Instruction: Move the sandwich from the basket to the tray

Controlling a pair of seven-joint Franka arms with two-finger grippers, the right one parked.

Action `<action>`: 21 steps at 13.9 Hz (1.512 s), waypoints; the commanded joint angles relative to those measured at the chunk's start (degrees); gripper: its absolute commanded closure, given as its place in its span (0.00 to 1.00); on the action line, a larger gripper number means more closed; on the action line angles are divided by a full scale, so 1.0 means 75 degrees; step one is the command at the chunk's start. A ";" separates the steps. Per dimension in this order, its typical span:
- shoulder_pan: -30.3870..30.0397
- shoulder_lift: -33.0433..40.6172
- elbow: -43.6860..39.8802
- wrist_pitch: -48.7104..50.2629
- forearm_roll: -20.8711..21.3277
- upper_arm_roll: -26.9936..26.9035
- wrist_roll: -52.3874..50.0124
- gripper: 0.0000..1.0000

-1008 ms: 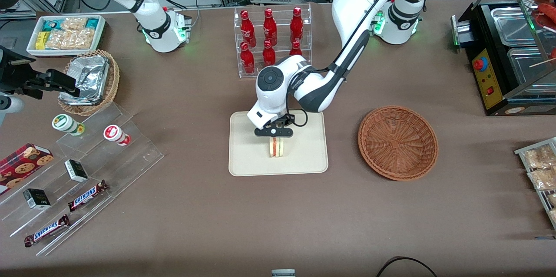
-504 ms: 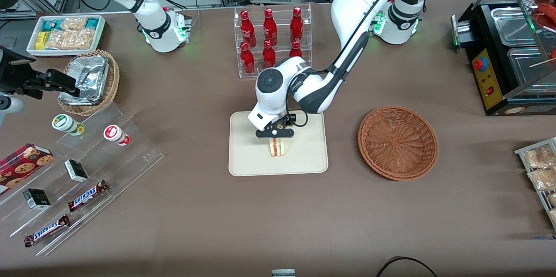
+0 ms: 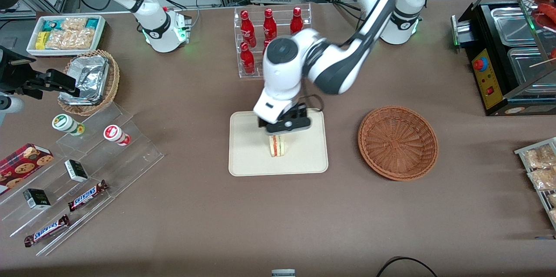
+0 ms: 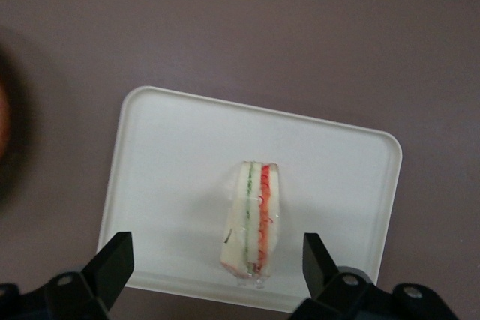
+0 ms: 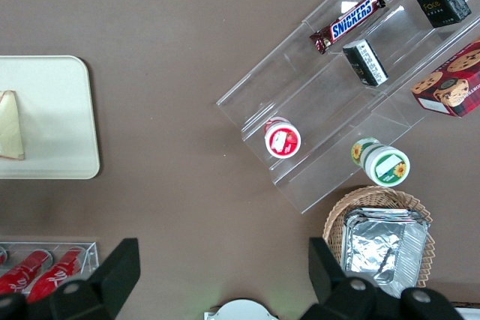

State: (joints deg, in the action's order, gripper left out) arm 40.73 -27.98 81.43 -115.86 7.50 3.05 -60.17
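The sandwich (image 3: 277, 146) stood on edge on the tray (image 3: 247, 159), free of the gripper (image 4: 216, 269), which hung above it with its 2 fingers (image 4: 112, 260) spread wide apart. The basket (image 3: 398, 142) sat near the tray.

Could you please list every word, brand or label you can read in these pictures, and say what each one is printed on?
"SNICKERS": chocolate bar on the clear display steps.
"SNICKERS": second chocolate bar, nearer the front camera.
Small dark boxes, cookie box, red bottles and round cups: print too small to read.
Sandwich, tray, basket: no text.
The open hand hovers above the sandwich.
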 commanded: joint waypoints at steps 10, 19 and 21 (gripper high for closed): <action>-0.3095 0.3459 0.1400 0.3152 -0.0917 -0.0418 0.4277 0.01; -0.4983 0.4644 0.1834 0.4362 -0.0965 -0.0429 0.7939 0.01; -0.5090 0.4516 0.1729 0.4304 -0.0965 -0.0429 0.8233 0.01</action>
State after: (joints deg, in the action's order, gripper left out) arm 3.90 5.00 93.22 -83.21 1.02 -0.87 -0.87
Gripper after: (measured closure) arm 0.004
